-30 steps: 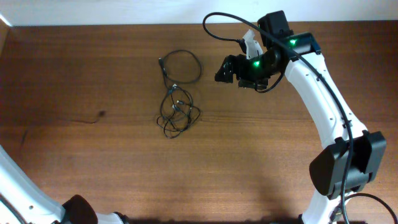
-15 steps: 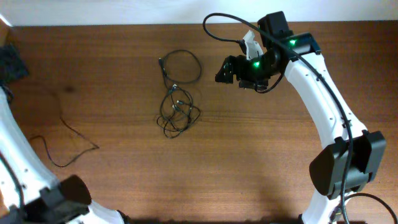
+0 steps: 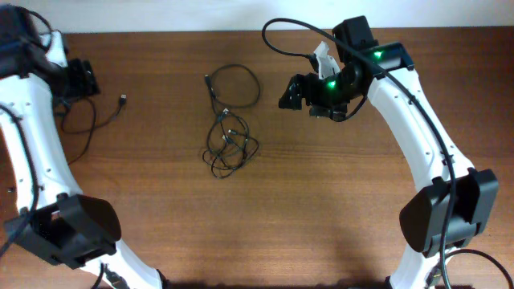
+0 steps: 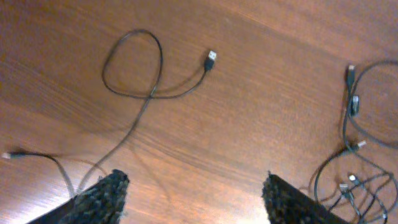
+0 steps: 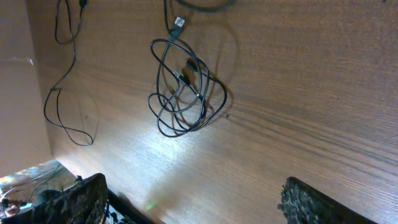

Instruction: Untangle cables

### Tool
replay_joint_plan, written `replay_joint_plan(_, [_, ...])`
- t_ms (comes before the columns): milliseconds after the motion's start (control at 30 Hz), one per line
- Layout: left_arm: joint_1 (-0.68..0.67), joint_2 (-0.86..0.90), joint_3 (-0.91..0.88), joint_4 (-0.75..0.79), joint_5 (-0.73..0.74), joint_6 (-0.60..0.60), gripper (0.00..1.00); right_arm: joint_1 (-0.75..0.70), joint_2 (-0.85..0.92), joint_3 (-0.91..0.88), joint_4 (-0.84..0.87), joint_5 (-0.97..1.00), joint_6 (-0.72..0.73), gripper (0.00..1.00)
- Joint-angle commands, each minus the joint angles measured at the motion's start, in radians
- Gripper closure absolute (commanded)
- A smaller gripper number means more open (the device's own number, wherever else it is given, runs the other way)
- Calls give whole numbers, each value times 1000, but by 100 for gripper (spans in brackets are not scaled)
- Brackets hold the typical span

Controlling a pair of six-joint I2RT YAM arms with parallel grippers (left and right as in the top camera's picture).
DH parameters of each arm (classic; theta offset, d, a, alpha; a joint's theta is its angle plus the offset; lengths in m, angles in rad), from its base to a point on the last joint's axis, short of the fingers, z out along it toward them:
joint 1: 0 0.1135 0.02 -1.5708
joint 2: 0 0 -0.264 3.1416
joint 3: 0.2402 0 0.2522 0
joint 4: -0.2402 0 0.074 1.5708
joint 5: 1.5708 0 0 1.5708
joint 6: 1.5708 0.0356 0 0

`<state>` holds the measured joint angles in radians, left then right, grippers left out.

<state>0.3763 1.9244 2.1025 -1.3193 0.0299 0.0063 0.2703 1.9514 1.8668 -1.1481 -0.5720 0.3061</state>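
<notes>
Left arm just swung to the table's [image 3: 321, 201] far-left corner. 1 USB cable [image 4: 152, 94] now lies there, well apart from the tangled clump [image 3: 229, 144], so that's progress. Left claw [image 4: 194, 186] and right claw [image 5: 193, 183] both gape, empty.

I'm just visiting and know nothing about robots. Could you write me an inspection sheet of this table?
Surface: brown wood-grain table.
Job's things: knotted clump of thin black cords mid-table; one loose cord lying apart at the left.
Clutter: nothing seen.
Hands: left hand open near the loose cord; right hand open, holding nothing.
Cables: thick black wire loops off the right arm.
Surroundings: pale wall behind the table.
</notes>
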Motion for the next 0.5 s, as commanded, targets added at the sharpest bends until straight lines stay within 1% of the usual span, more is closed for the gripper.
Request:
replay_joint_plan(0, [1,-13,-171,29,-70,-114,30,5,4,1,-8,9,-21,10])
replay_joint_plan(100, [35,-13,-392,114,-187,-227,26,4,4,1,-9,9,-37,10])
replay_joint_plan(167, [69,-13,-480,169,-241,-275,23,4,4,1,-15,9,-40,9])
replay_joint_plan(200, [97,-13,-506,201,-240,-286,22,4,4,1,-15,9,-40,10])
replay_joint_plan(233, [122,-13,-517,212,-239,-306,21,4,4,1,-15,9,-40,10])
replay_joint_plan(333, [209,-23,-517,212,-228,-319,20,4,4,1,-14,9,-40,10])
replay_joint_plan(400, [246,-41,-517,202,-192,-360,22,4,4,1,-14,9,-40,9])
replay_joint_plan(467, [289,-66,-517,177,-179,-444,22,4,4,1,-14,9,-40,9])
